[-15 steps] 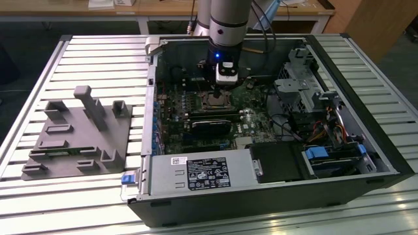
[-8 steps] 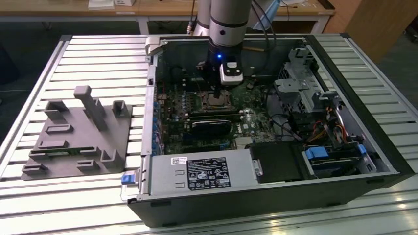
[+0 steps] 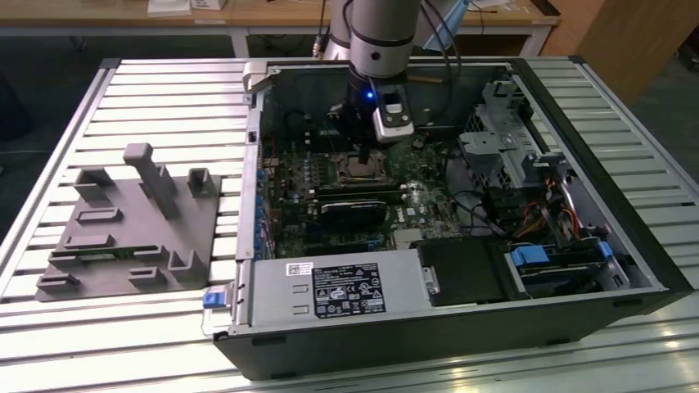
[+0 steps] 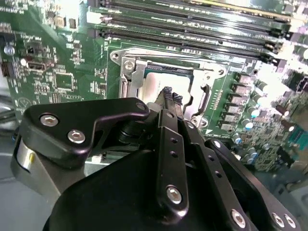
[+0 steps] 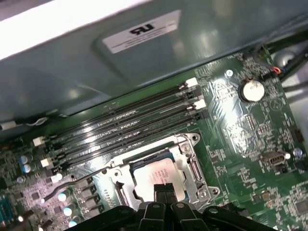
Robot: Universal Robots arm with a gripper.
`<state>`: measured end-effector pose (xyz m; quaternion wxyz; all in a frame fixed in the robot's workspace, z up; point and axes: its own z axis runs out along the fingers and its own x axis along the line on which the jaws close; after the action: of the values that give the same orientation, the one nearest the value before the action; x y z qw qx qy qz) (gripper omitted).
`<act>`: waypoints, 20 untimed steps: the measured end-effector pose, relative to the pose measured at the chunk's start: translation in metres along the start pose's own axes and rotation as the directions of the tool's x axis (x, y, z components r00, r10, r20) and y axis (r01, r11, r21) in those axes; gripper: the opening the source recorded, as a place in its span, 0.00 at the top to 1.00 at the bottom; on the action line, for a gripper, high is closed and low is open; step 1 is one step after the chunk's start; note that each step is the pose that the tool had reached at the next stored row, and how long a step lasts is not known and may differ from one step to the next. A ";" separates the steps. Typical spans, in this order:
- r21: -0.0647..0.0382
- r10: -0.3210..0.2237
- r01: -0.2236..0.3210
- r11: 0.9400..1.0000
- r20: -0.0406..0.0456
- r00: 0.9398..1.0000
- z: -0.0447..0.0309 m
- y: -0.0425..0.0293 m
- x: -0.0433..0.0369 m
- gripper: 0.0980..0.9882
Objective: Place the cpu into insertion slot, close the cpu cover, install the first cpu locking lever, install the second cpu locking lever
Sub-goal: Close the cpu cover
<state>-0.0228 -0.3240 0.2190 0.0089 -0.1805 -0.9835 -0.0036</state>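
The cpu [image 5: 155, 174] lies flat in the insertion slot of the green motherboard [image 5: 231, 134], its dull silver top showing. The cpu cover [image 5: 190, 160], a thin metal frame, lies down around it. The cpu [image 4: 155, 84] and the cpu cover [image 4: 131, 72] also show in the second wrist view. A thin locking lever rod [image 5: 77, 181] sticks out sideways from the socket. My gripper [image 5: 166, 189] hangs just above the cpu's edge, its two black fingertips [image 4: 167, 91] pressed together with nothing between them. In the exterior view the gripper [image 3: 361, 157] reaches down into the open computer case over the socket [image 3: 358, 169].
Several black memory slots [image 5: 125, 126] run beside the socket, and a coin battery [image 5: 251, 89] sits nearby. The case wall [image 5: 96, 67] rises close behind. A power supply [image 3: 327, 291] and drive cage [image 3: 513, 143] fill the case's other sides. A grey fixture [image 3: 131, 225] lies at the exterior view's left.
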 end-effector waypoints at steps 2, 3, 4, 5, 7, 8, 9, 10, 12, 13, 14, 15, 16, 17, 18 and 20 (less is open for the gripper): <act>-0.003 -0.027 0.027 1.000 0.004 1.000 0.0001 0.0000 0.0000 0.99; -0.003 -0.041 0.041 0.999 0.005 0.999 0.0002 0.0000 0.0000 0.99; -0.004 -0.055 0.055 0.998 0.007 0.998 0.0002 0.0000 0.0000 0.99; -0.005 -0.069 0.069 0.998 0.008 0.998 0.0002 0.0000 0.0000 0.99; -0.007 -0.097 0.097 0.995 0.011 0.995 0.0004 0.0000 0.0000 0.99; -0.008 -0.113 0.113 0.994 0.012 0.994 0.0006 0.0000 0.0000 0.99; -0.008 -0.129 0.129 0.992 0.012 0.992 0.0007 0.0000 0.0000 0.99; -0.008 -0.144 0.145 0.989 0.013 0.989 0.0008 0.0000 0.0000 0.99; -0.009 -0.176 0.176 0.984 0.015 0.984 0.0011 0.0000 0.0000 0.99; -0.009 -0.192 0.192 0.981 0.015 0.981 0.0012 -0.0001 0.0000 0.99; -0.008 -0.208 0.208 0.978 0.015 0.978 0.0013 -0.0001 0.0000 0.99; -0.008 -0.225 0.226 0.974 0.015 0.974 0.0015 0.0000 0.0000 0.99; -0.008 -0.242 0.243 0.970 0.015 0.970 0.0017 0.0000 0.0000 0.99; -0.008 -0.259 0.260 0.966 0.015 0.966 0.0019 0.0000 0.0000 0.99; -0.007 -0.277 0.277 0.961 0.015 0.961 0.0021 0.0000 0.0000 0.99; -0.006 -0.296 0.296 0.955 0.015 0.955 0.0023 -0.0001 0.0002 0.99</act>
<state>-0.0231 -0.3240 0.2168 0.0006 -0.0314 -0.9995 -0.0074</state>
